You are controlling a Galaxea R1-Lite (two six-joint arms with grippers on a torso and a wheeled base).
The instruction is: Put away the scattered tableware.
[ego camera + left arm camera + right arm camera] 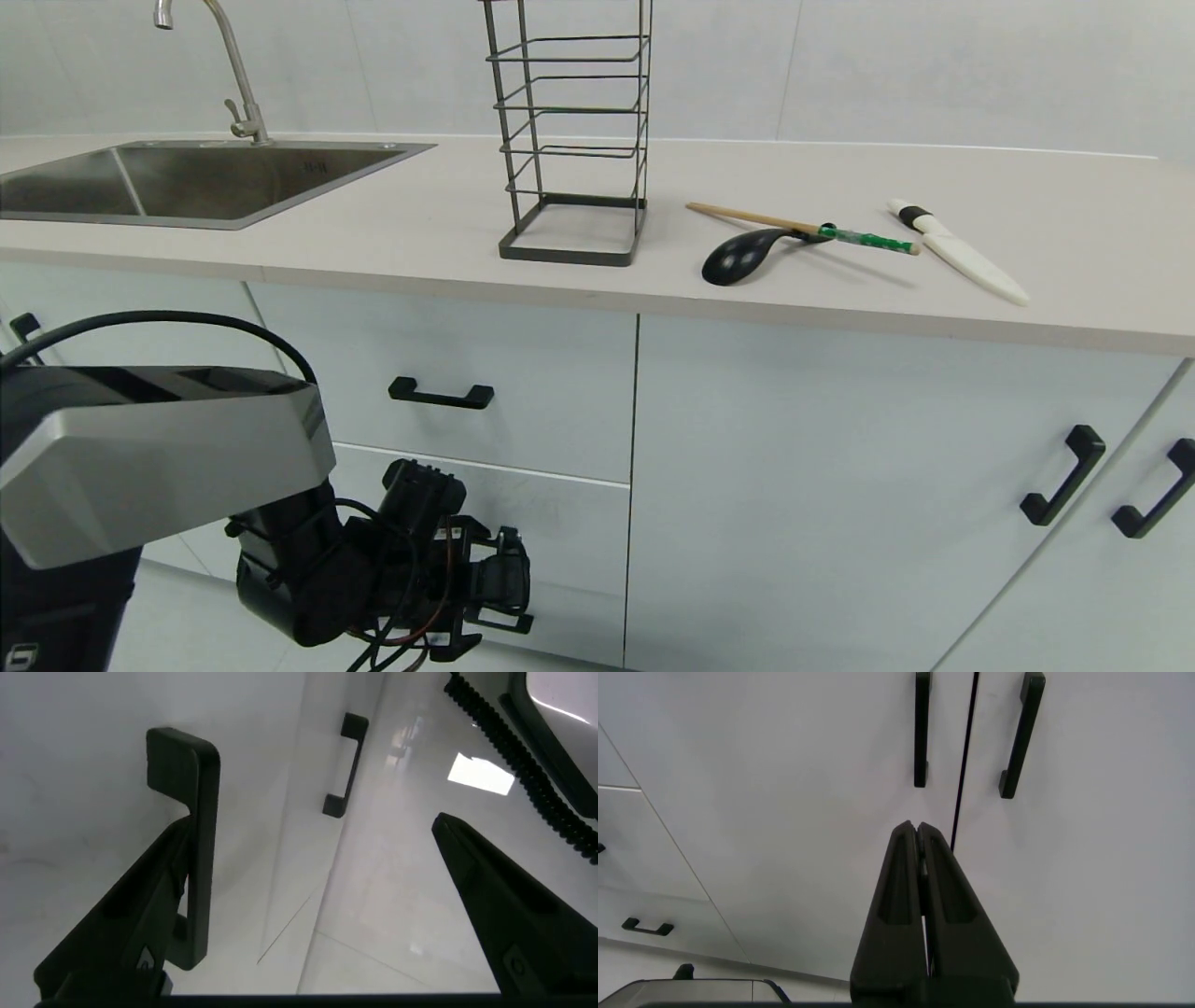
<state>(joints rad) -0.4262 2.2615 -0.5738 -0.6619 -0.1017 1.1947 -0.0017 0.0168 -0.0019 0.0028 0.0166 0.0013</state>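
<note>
Three utensils on pale countertop (373, 224), right of centre in head view: black plastic spoon (742, 257), thin wooden stick with green band (803, 227) crossing its handle, white knife with black collar (962, 252) farther right. Dark wire rack (574, 131) stands top centre. Your left claw (311, 781) hangs lower left before drawer fronts (523, 392), fingers spread, holding nothing. Your right claw (917, 831) clenched, empty, facing white cabinet doors (785, 765).

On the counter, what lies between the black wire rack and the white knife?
In the head view, a black spoon lies there, and a thin wooden stick with a green end crosses its handle.
</note>
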